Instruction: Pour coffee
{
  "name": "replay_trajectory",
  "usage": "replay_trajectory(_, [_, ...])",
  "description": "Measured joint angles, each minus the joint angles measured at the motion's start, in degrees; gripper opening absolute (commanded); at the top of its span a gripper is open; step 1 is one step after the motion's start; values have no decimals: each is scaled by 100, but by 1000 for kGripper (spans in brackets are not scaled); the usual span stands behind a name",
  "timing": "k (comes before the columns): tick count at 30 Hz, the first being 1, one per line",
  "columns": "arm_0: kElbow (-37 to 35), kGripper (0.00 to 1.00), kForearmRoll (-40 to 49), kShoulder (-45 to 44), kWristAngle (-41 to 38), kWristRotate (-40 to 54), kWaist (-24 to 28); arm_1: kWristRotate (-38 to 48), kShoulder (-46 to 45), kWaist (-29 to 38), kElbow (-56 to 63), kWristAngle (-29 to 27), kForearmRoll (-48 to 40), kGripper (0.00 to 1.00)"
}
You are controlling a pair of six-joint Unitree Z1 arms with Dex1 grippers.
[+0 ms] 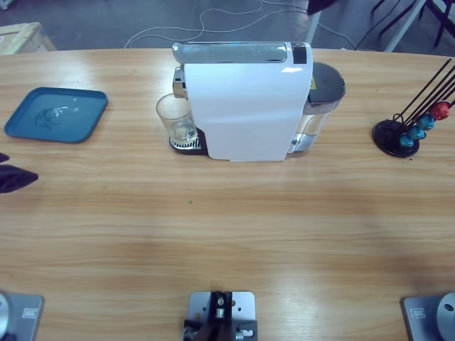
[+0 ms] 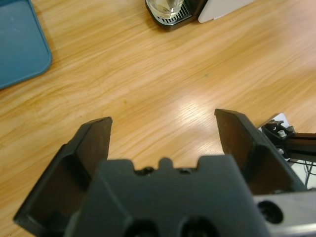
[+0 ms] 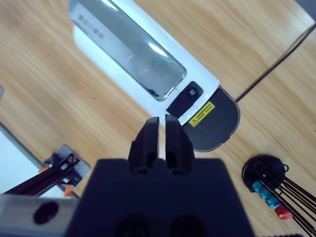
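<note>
Nearest me, my left gripper [image 2: 163, 133] hangs spread wide over bare wood; my right gripper [image 3: 162, 136] hovers pinched shut above the coffee machine [image 1: 245, 106]. Under its spout, the glass [image 1: 175, 117] looks empty: coffee unpoured.

A lab or test room: a long wooden bench [image 1: 227, 234] on a grey floor [image 1: 106, 21] strewn with loose cables [image 1: 213, 18].

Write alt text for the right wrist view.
The right gripper, jaws nearly closed and holding nothing, hangs above the white coffee machine, near its black button. A black capsule stand with blue and red capsules sits on the wooden table.
</note>
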Motion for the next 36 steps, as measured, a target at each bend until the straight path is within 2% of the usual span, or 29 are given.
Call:
replay_trajectory(7, [0,904,0,2,56,0,34,20,516,156,-288,-290,111,0])
replay_trajectory(17, [0,904,0,3,57,3,36,197,996,160,-855,-1063,119,0])
replay_trajectory(25, [0,900,0,3,57,3,36,286,962,160,-849,-1220,119,0])
replay_trajectory(30, [0,899,0,3,57,3,36,332,925,160,-437,-1227,115,0])
replay_trajectory(36, [0,899,0,3,60,3,36,416,302,159,258,-1243,121,0])
